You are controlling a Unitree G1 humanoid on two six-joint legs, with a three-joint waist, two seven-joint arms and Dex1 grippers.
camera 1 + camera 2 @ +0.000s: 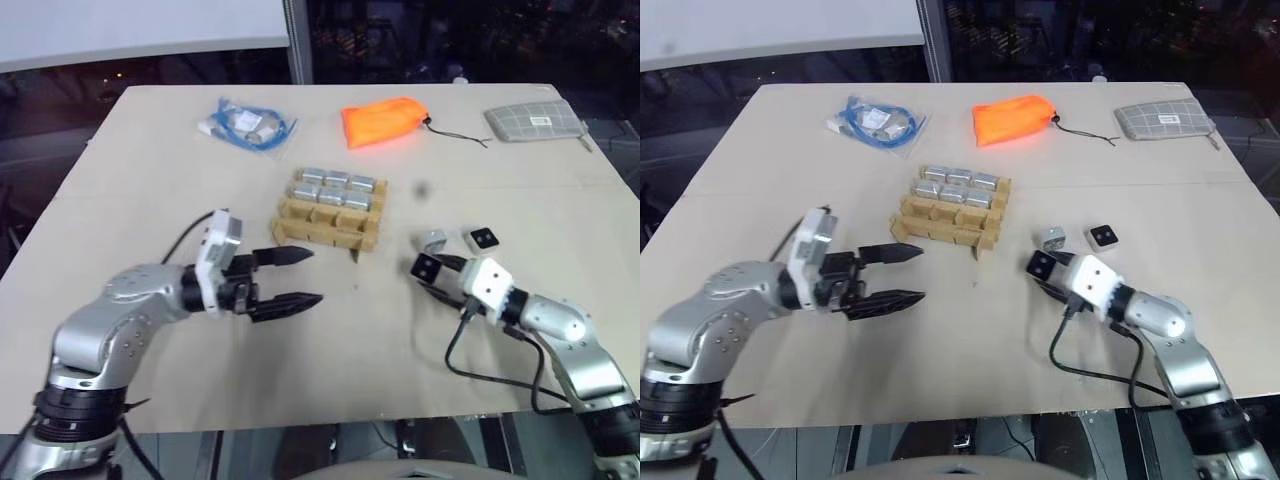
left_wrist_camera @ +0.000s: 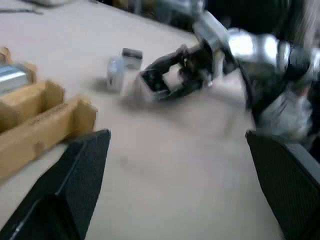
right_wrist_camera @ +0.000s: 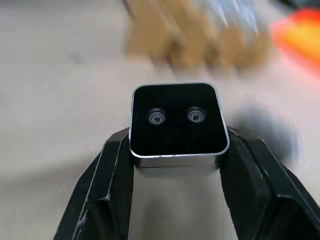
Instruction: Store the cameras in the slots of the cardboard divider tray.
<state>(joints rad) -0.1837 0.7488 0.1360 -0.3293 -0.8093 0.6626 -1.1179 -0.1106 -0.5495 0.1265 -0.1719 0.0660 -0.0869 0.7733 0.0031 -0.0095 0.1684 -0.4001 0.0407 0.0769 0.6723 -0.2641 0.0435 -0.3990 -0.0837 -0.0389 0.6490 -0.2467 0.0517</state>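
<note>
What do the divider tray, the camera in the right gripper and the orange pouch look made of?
Divider tray: tan cardboard, matte, cut interlocking strips. Camera in the right gripper: likely metal shell, brushed silver rim, glossy black face, perhaps glass or plastic. Orange pouch: soft fabric, creased, with a drawstring.

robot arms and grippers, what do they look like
Both arms are silver-grey metal with rounded joints and black bands. Each wrist carries a white boxy module. The left gripper and right gripper each have two black tapered fingers. A black cable loops from the right wrist.
</note>
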